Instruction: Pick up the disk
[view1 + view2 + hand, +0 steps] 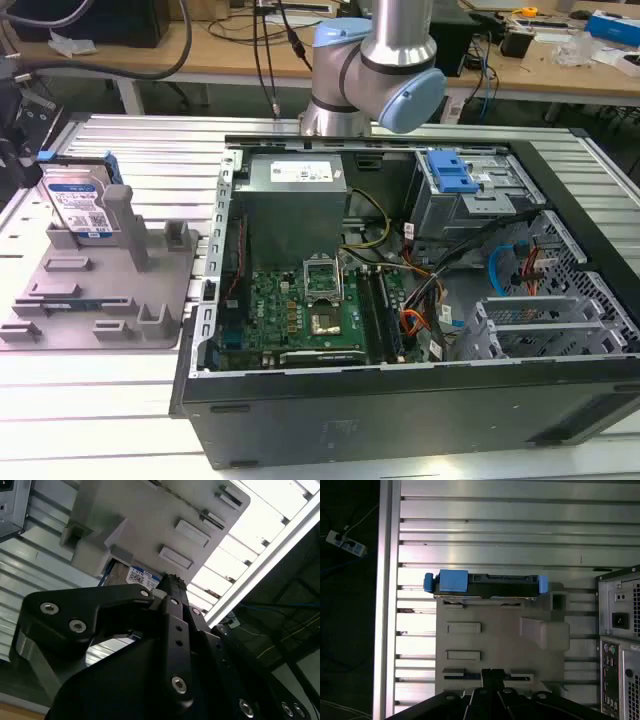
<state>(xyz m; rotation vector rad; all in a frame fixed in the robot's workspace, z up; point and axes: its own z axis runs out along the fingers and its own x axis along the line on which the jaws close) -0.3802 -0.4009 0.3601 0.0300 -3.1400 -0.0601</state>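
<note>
Slatted aluminium table (130,150) carries everything; in the first wrist view its slats (495,530) run under the whole setup.

Open computer case (400,420) lies on its side and takes most of the exterior view's right and centre. Its back panel (620,630) sits beside the plate in the first wrist view. Inside are the power supply (295,195), the motherboard (300,300) and a drive cage (455,185) with a blue latch.

Arm (375,60) stands behind the case, at the far side of the table.

Grey plate (100,290) with upright blocks lies flat on the table at the exterior view's left, just beside the case. It is seen in both wrist views (500,635) (150,520).

Disk (78,205) stands on edge in the plate's far corner, label facing the camera, tight against a tall grey post (122,215). First wrist view sees it edge-on (487,586), blue rails at both ends. Second wrist view catches a bit of its label (141,576) behind the post.

Gripper (492,672) hangs above the plate edge opposite the disk, well apart from it. Fingers are pressed together with nothing between them. Its black body and tip (169,580) are in the second wrist view.
</note>
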